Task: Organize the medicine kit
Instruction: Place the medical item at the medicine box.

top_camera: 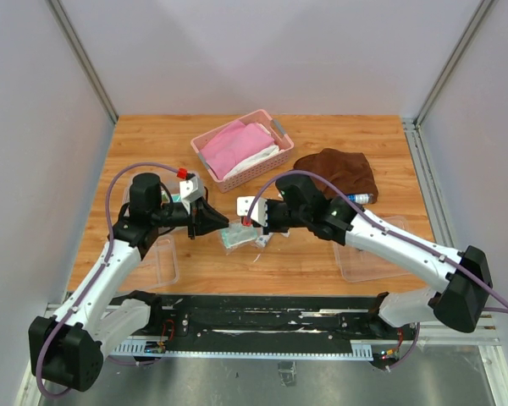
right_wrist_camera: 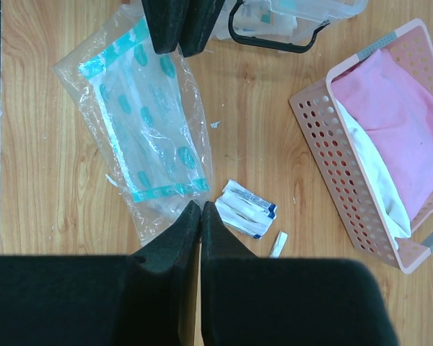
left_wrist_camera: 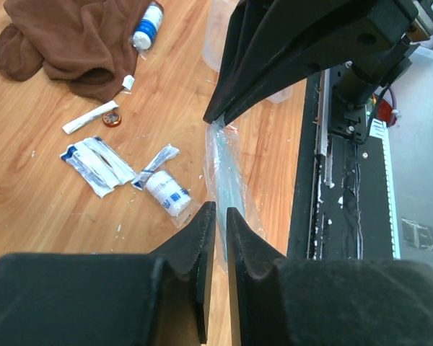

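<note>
Medicine kit (right_wrist_camera: 303, 9) is sitting on the wooden table (top_camera: 296, 262) just beside the left arm's fingers, its dark handle (right_wrist_camera: 274, 42) facing the packet.

Around it:
- A pink slatted basket (top_camera: 241, 150) is holding pink and white cloth.
- A brown cloth (top_camera: 339, 169) is lying crumpled to the basket's right, with a blue-and-white bottle (left_wrist_camera: 146, 24) poking out at its edge.
- A small white bottle (left_wrist_camera: 167, 193) and wrapped sachets (left_wrist_camera: 97, 164) are lying loose on the boards.
- A clear tray (top_camera: 157, 262) is resting by the left arm.

The kit is showing as clear rigid plastic with rounded corners (teal-printed contents visible through it).

Between the arms a crinkly clear packet (right_wrist_camera: 148, 122) with teal print is stretching. The left gripper (left_wrist_camera: 221, 209) is pinching one end with only a sliver between its fingers. The right gripper (right_wrist_camera: 201, 205) is clamping the opposite end, fingers fully together.
</note>
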`<action>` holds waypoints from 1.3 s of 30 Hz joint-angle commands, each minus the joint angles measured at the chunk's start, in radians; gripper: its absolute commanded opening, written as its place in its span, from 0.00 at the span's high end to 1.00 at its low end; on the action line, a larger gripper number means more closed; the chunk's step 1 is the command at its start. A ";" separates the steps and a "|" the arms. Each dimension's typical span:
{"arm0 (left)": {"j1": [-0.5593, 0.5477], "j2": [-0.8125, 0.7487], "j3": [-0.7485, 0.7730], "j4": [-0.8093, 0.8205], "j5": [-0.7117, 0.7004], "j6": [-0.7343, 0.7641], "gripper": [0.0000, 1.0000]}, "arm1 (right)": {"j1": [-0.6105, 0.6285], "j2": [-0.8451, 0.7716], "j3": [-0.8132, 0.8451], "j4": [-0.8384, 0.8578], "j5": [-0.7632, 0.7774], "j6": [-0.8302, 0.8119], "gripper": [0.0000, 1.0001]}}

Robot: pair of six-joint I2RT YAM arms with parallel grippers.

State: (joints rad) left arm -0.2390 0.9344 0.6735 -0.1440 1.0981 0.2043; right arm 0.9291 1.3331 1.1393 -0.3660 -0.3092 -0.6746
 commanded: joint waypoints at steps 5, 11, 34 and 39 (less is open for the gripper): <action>-0.006 -0.015 -0.030 0.043 0.006 0.008 0.69 | 0.017 -0.041 -0.007 0.039 0.028 0.046 0.99; -0.006 -0.009 -0.035 0.056 0.006 -0.013 0.48 | 0.018 -0.048 -0.008 0.042 0.034 0.047 0.99; 0.011 -0.091 0.008 0.075 -0.413 -0.038 1.00 | 0.024 -0.065 -0.018 0.055 0.121 0.056 0.49; 0.061 -0.120 0.039 0.097 -0.707 -0.087 1.00 | 0.024 -0.077 -0.034 0.074 0.149 0.055 0.48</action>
State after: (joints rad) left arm -0.2127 0.8444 0.6643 -0.0948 0.6807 0.1566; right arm 0.9337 1.2869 1.1259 -0.3283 -0.1997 -0.6277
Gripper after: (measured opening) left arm 0.010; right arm 0.517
